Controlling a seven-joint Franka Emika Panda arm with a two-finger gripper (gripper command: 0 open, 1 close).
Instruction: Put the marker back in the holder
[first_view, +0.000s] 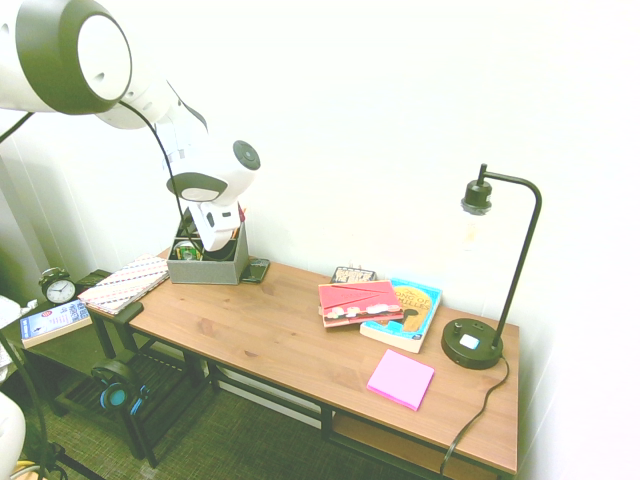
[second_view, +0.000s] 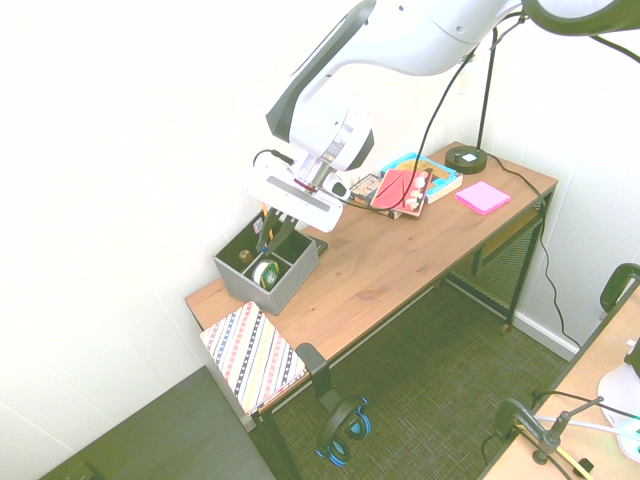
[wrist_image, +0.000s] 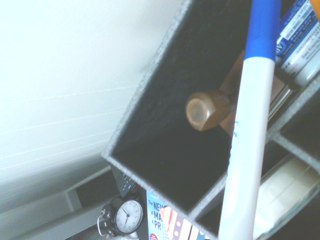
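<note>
The arm (second_view: 425, 38) is glossy white with dark-grey panels.

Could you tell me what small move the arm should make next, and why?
I'd probably lower the gripper slightly and then let go of the marker. The exterior views show the gripper over the holder, and the wrist view shows the marker crossing above its compartments, blue cap at one end, so a little more descent should let it drop inside.

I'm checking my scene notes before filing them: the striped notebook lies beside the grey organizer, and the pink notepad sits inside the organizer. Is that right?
Not quite: the pink notepad lies on the wooden desk, as the first exterior view shows.
</note>
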